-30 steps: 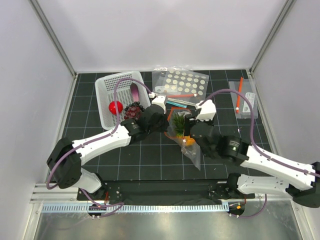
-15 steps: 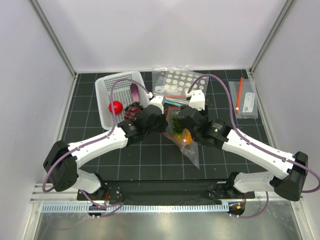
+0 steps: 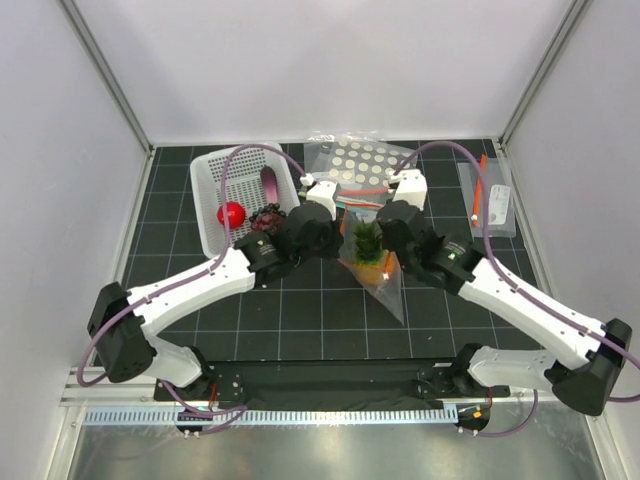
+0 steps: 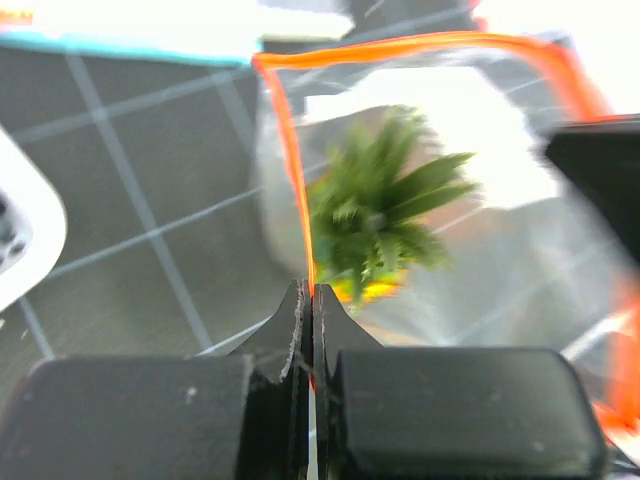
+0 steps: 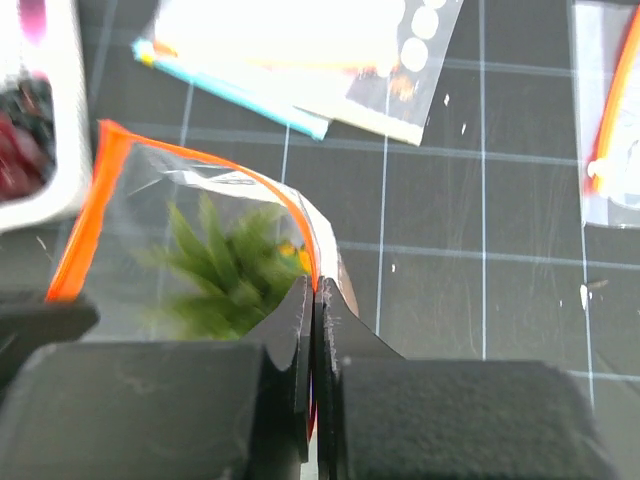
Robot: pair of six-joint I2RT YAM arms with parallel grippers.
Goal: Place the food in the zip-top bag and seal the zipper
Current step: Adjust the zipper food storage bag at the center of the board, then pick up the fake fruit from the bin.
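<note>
On the bench (image 3: 300,320), the left fingers (image 4: 280,335) and right fingers (image 5: 340,320) are each pinching the zipper (image 4: 285,150), holding the zip-top bag (image 3: 385,285) open around the pineapple (image 3: 368,240), so I'm guessing one side is letting go next to fetch the apple (image 3: 231,213) and grape bunch (image 3: 266,218) from the basket (image 3: 215,180).

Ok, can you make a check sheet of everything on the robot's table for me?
Surface: black gridded table.
Job's things: pineapple inside the zip-top bag, mouth open; apple and grapes in the white basket.
Clutter: dotted bag and labelled bag at the far side; purple piece in the basket.
Grippers: left gripper and right gripper both shut on the zipper, one at each side of the mouth.
Cables: purple cables arch over both arms.
Surroundings: white walls, metal posts.
</note>
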